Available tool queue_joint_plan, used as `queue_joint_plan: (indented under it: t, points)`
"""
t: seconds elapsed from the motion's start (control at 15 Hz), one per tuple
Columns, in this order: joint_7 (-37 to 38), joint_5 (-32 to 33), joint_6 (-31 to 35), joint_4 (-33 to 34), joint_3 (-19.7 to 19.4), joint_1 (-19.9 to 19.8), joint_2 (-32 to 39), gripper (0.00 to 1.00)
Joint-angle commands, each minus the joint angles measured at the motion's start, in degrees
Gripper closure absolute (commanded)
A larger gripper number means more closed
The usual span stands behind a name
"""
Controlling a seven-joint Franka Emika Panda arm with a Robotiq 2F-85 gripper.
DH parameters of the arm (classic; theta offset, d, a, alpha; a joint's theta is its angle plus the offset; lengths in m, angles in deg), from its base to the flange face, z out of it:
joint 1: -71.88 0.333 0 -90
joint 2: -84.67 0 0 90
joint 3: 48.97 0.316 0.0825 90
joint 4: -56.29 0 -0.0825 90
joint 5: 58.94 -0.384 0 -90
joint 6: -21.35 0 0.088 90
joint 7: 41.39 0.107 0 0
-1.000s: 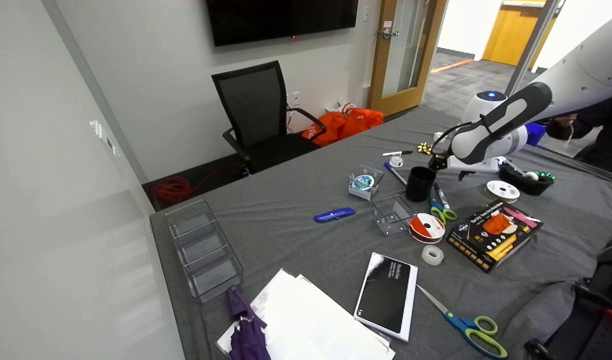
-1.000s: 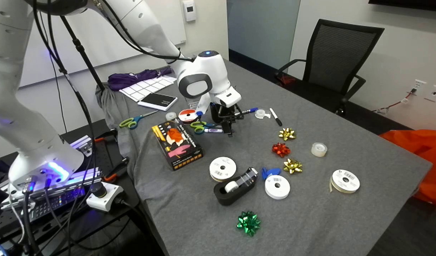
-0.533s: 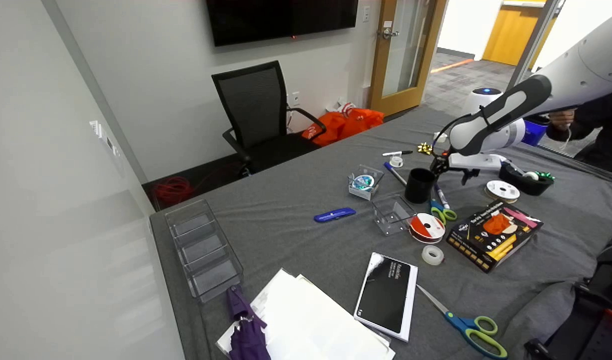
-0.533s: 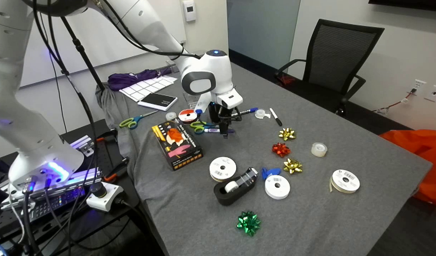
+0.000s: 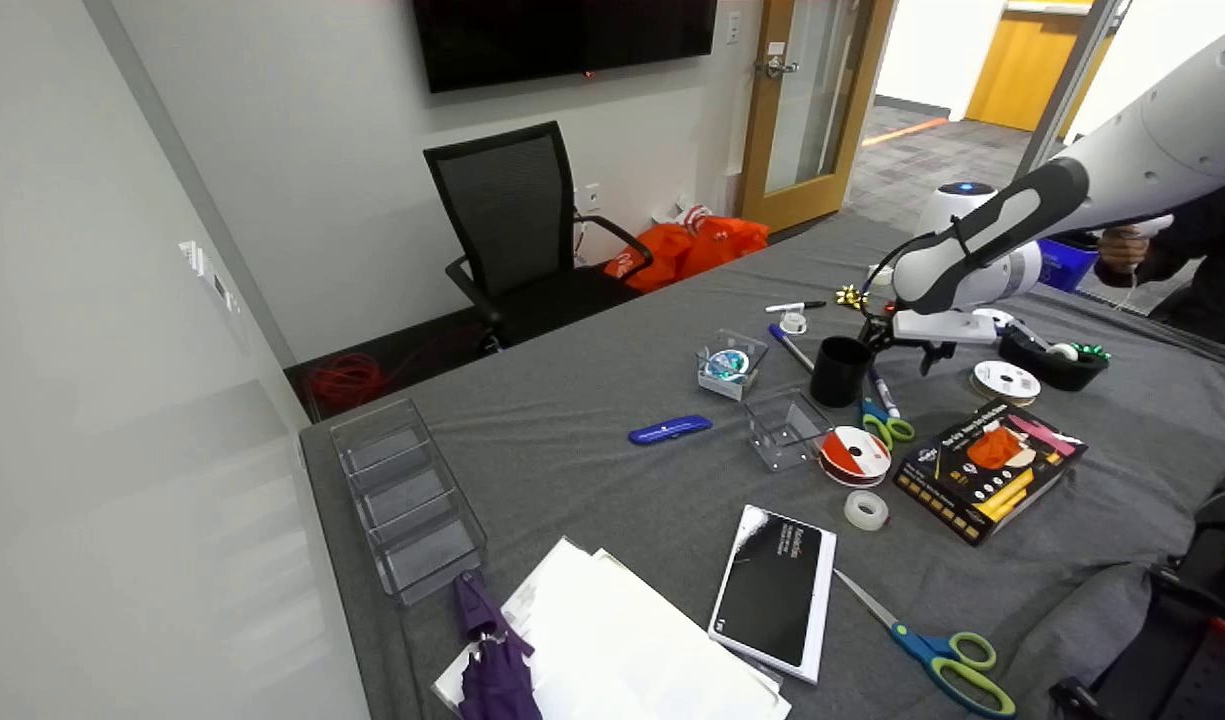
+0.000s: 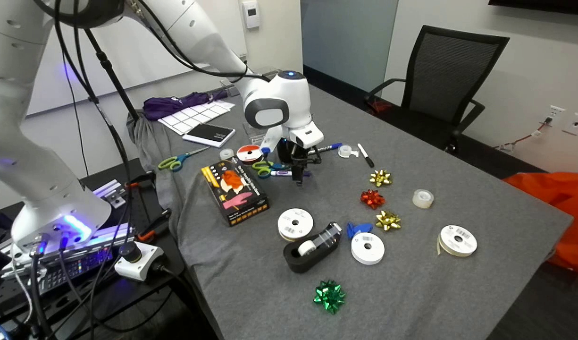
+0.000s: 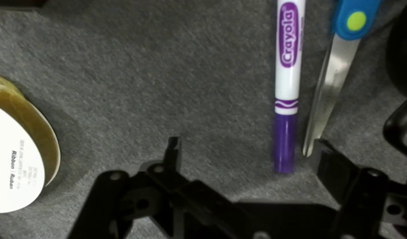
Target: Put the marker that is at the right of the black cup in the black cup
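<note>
One second has nudged my arm's wrist (image 6: 280, 106) slightly right in an exterior view, and the cap of the purple marker (image 6: 282, 174) now shows past the dark finger (image 6: 297, 172) that hid it. I read this as lining up for the pick, with the transfer not yet begun.

My gripper (image 7: 247, 142) is spread wide and holds nothing. In the wrist view the purple marker lies on the tabletop (image 7: 190, 83), right of centre in the frame, its cap end between the fingertips and nearer the one at lower right. The scissors (image 7: 338, 66) lie just beside it, their blade tip next to that same fingertip; whether they touch, I cannot tell.

The black cup (image 5: 839, 372) stands upright right of centre in an exterior view, just left of the marker. I would centre on the marker before closing, since the blade could be caught in the pinch.
</note>
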Motion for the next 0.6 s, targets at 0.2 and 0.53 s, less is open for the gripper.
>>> queue_joint_plan:
  t: [0.2, 0.53]
  points:
    - [-1.84, -3.92, 0.04, 3.97, 2.14, -2.24, 4.18, 0.26]
    - [-1.94, -4.59, -0.04, 4.47, 2.12, -2.48, 3.55, 0.63]
